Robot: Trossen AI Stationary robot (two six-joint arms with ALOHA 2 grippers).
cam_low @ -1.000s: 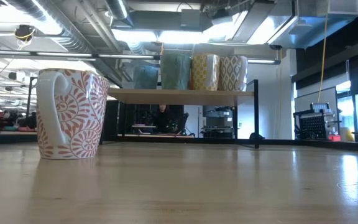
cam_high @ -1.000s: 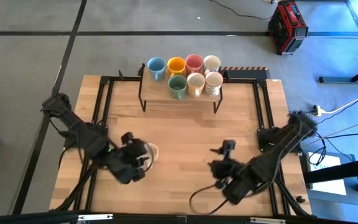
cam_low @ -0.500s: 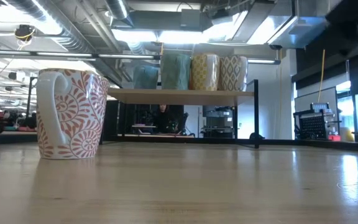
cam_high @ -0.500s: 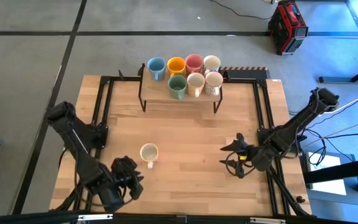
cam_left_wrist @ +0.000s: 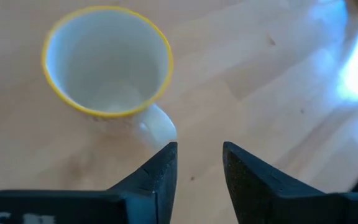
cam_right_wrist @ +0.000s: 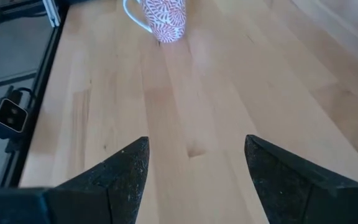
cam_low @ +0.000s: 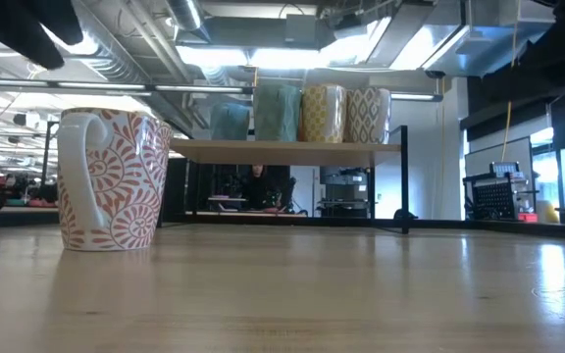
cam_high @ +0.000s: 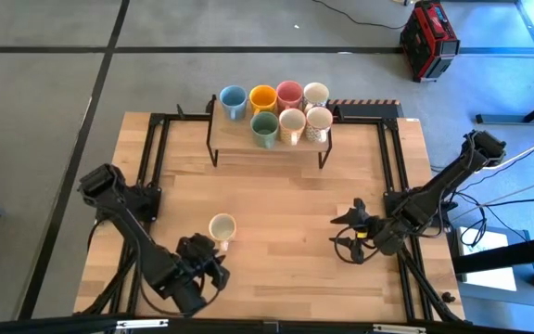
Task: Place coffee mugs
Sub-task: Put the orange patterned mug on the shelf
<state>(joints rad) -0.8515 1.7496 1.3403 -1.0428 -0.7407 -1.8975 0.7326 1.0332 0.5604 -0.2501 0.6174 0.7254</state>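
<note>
Mugs (cam_high: 276,111) crowd the shelf (cam_high: 239,141); one patterned mug (cam_high: 222,228) stands beside the slightly parted left hand (cam_high: 213,267); right hand (cam_high: 343,243) spread.

Seen from worktop height, the patterned mug (cam_low: 112,179) stands whole, but its inside is hidden. Behind it, on the shelf (cam_low: 287,148), only four mugs show, and the rest of the group is screened by them. A dark shape (cam_low: 23,27) above the patterned mug is cut off by the edge, but it belongs to the left arm. In the right wrist view the same mug (cam_right_wrist: 162,18) loses its rim to the edge. A person (cam_low: 257,185) under the shelf is too small to make out.
</note>
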